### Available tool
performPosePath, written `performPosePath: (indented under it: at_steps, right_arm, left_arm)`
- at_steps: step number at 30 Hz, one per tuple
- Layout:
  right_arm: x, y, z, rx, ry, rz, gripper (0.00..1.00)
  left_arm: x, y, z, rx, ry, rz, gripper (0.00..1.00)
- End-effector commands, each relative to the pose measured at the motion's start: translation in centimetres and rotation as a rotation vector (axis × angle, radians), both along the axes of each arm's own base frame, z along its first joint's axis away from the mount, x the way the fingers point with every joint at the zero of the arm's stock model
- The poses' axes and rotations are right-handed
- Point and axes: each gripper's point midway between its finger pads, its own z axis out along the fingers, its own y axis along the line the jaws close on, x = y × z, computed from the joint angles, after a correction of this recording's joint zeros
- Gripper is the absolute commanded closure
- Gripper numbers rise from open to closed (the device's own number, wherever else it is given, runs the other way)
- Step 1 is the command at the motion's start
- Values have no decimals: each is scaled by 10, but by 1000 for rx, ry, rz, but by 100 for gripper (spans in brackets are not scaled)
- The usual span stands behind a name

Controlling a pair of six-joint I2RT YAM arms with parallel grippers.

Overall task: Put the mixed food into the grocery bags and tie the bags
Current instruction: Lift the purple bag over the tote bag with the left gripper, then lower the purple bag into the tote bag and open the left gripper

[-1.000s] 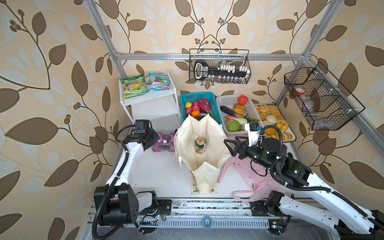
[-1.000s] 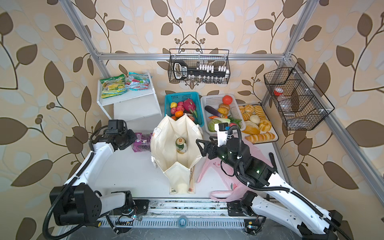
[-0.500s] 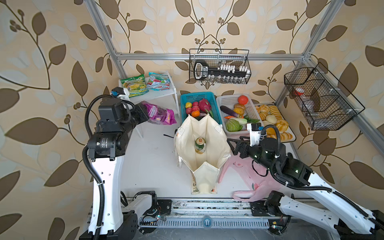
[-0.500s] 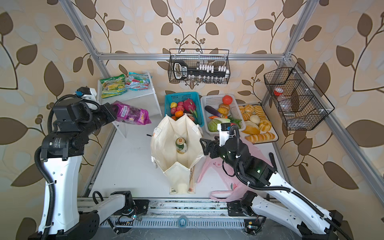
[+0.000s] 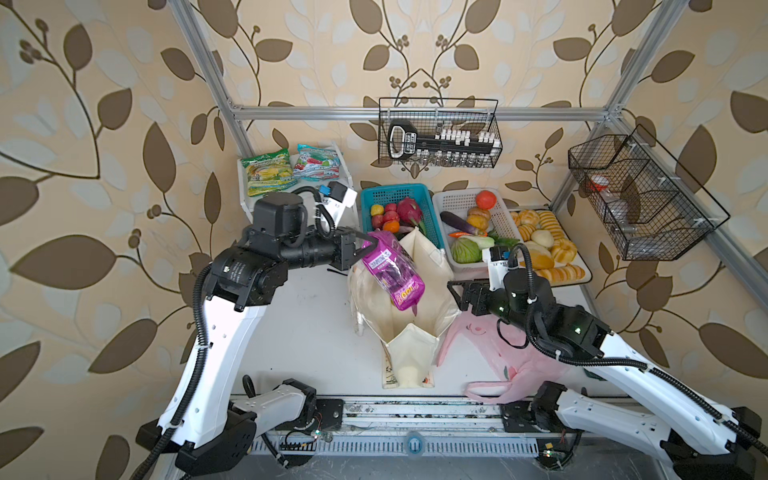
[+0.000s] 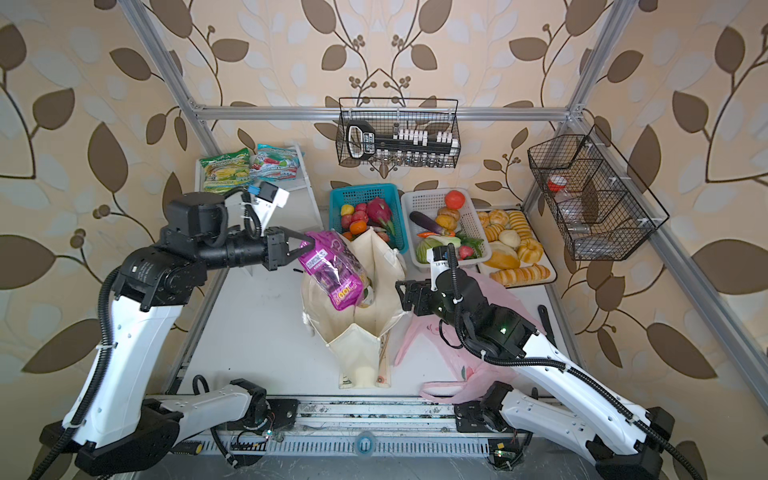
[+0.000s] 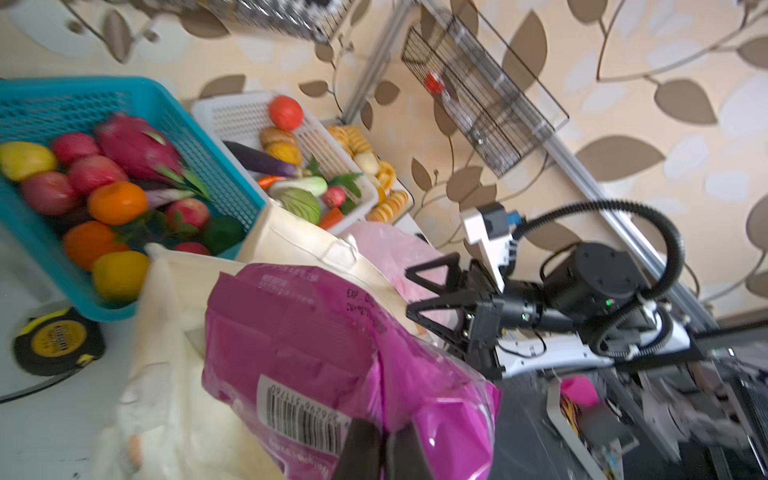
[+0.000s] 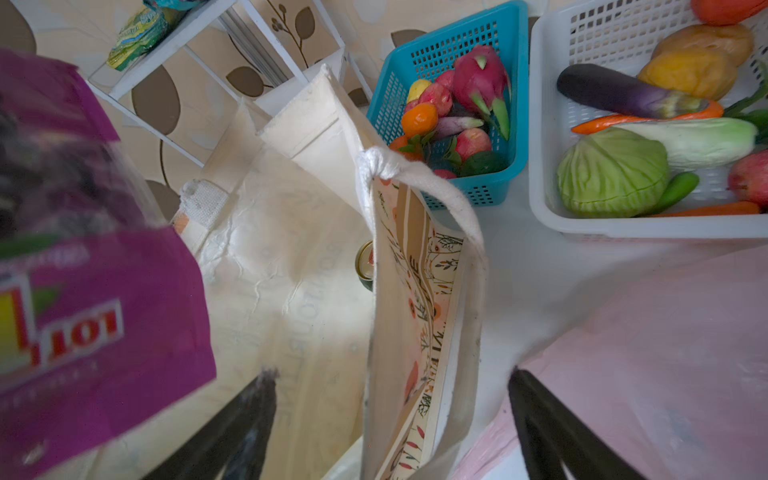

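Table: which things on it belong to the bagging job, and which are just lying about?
Job: purple snack pouch in left gripper, canvas tote, pink plastic bag, can.
Lying about: green-yellow snack packet, teal-red snack packet, toy fruit, bread rolls, vegetables, tape measure.

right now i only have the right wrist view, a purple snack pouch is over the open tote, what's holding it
observer: the left gripper is shut on one end of the purple snack pouch; the pouch hangs tilted above the mouth of the cream canvas tote.
operator: ok, how is the pink bag lying, i only see part of it
observer: in both top views the pink plastic bag lies collapsed on the table, right of the tote, reaching to the table's front edge.
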Motion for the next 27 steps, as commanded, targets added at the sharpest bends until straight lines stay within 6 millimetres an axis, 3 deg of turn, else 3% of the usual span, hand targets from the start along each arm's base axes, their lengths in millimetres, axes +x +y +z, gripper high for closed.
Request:
performPosePath:
  at_steps: [1,5,8,12,15,19,23,27]
  right_arm:
    - [-1,17,-2,40,45,54,13]
    - [1,27,-16,20,88,85,16]
    - [1,30,-25,-3,104,98,26]
    - [0,33,-23,4,99,118,60]
    - [-1,32,-16,15,68,126,80]
    - [-4,33,-5,47,29,147,90]
    - [-6,34,-4,58,16,160,92]
    - [-5,33,-7,58,23,146,92]
  left_arm:
    - [-3,-8,-12,97,-93,-53,100]
    - [8,-13,-42,207,-108,-47,100]
    - [17,-13,-67,323,-164,-33,100]
    - [16,-24,-88,408,-243,-81,100]
    - [20,-28,-99,450,-282,-78,100]
    - [-1,-48,-106,436,-319,-227,100]
    - [-33,-60,-130,452,-312,-417,100]
    - [-57,-65,-154,463,-193,-550,100]
